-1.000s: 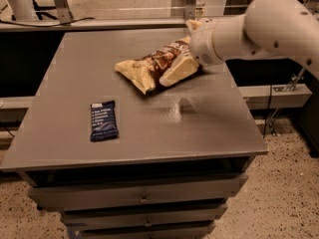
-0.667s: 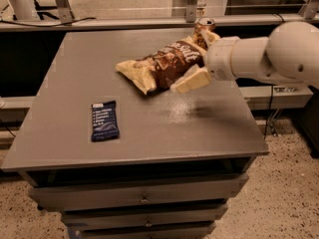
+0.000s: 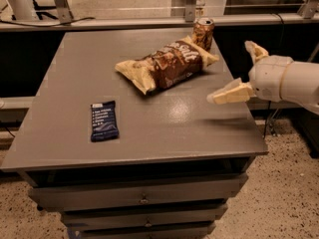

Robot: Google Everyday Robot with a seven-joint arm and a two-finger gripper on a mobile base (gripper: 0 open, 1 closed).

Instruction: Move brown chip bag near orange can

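The brown chip bag lies on the grey table toward the back, dark brown middle with pale cream ends, its right end touching or nearly touching the orange can. The can stands upright at the table's back right. My gripper is open and empty at the table's right edge, to the right of the bag and apart from it. One cream finger points left over the table; the other finger points up and back.
A small flat dark blue bar wrapper lies at the table's front left. Drawers sit below the tabletop. A rail with metal posts runs behind the table. Speckled floor lies to the right.
My gripper has drawn back to the right, off the bag. The bag now lies flat by the can, which the arm hid before.
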